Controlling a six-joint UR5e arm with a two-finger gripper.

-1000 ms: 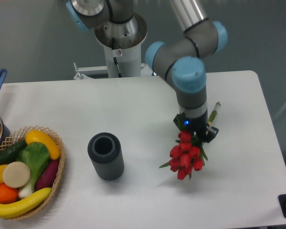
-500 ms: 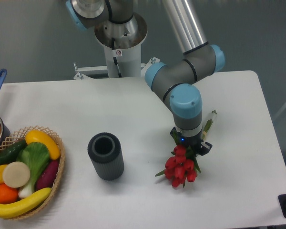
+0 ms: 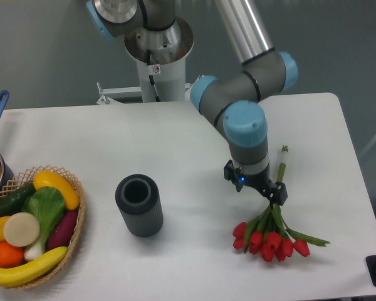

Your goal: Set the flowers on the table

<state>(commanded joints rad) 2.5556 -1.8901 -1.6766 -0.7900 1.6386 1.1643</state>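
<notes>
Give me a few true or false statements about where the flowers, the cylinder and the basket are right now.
1. The flowers lie on the table with their red heads toward the near edge. True.
2. The flowers stand inside the dark cylinder. False: they lie to the right of it, apart from it.
3. The basket of fruit and vegetables sits at the left edge of the table. True.
4. The gripper hovers over the basket. False: it is over the flower stems on the right side.
5. The cylinder lies tipped on its side. False: it stands upright, opening upward.
</notes>
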